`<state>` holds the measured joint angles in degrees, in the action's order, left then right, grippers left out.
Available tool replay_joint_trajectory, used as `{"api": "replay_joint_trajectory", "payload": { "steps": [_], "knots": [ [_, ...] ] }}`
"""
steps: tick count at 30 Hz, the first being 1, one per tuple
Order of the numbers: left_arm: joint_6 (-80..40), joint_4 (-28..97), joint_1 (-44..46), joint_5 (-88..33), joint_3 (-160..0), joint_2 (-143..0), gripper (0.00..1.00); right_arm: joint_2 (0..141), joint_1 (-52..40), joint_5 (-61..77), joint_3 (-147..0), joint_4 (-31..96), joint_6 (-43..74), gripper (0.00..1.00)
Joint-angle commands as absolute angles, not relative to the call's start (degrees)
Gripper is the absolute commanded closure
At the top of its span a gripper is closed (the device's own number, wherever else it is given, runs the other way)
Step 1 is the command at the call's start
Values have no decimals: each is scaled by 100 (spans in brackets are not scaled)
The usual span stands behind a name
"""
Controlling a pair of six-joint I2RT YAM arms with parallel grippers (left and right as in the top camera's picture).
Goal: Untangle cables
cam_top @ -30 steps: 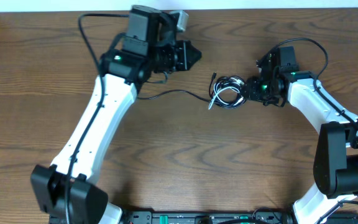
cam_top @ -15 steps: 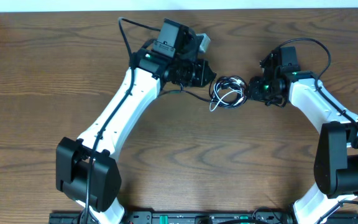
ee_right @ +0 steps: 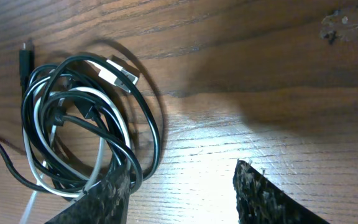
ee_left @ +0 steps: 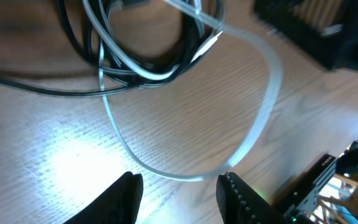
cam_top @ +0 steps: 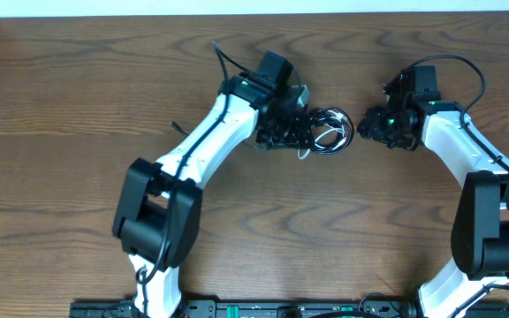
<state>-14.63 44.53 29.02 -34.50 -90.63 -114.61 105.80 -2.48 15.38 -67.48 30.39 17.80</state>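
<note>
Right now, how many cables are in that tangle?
2: a black cable and a white cable, looped together in one pile on the table; overlapping loops could hide another.

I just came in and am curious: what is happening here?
A black cable and a white cable lie coiled together in one tangle on the wooden table. The left gripper hovers open over a white loop; the right gripper, also open, is beside the tangle. Neither holds anything.
</note>
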Motion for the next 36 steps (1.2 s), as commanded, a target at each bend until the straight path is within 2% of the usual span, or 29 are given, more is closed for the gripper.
{"api": "replay_joint_trajectory", "payload": {
  "steps": [1,8,16,20,24,26,27,29,30,36],
  "knots": [
    [-1785,4488,2899,-3378,-9021,-11703,44,10619,-261,1494,-6783,3046,1809,49],
    [-2652,4453,2908,-3378,-9021,-12182,38,10619,-272,1496,-6783,3046,1793,49],
    [-2838,4045,2950,-3376,-9021,-12519,39,10619,-272,1496,-6783,3046,1793,49],
    [-2840,3863,3030,-3363,-9021,-12519,42,10619,-272,1496,-6783,3046,1793,49],
    [-2886,3896,3153,-3081,-9019,-12527,48,10619,-272,1496,-6783,3041,1793,48],
    [-2888,3889,3179,-2936,-9019,-12527,57,10619,-272,1496,-6783,3039,1793,48],
    [-2910,3885,3179,-2762,-9021,-12527,70,10619,-272,1496,-6783,3044,1793,48],
    [-2919,3887,3155,-2622,-9024,-12525,89,10619,-272,1498,-6783,3044,1793,48],
    [-2930,3885,3133,-2611,-9026,-12512,92,10619,-272,1503,-6783,3044,1793,48],
    [-2891,4021,3017,-2556,-9177,-12025,93,10619,-272,1909,-6783,2923,1723,48]
  ]
}}
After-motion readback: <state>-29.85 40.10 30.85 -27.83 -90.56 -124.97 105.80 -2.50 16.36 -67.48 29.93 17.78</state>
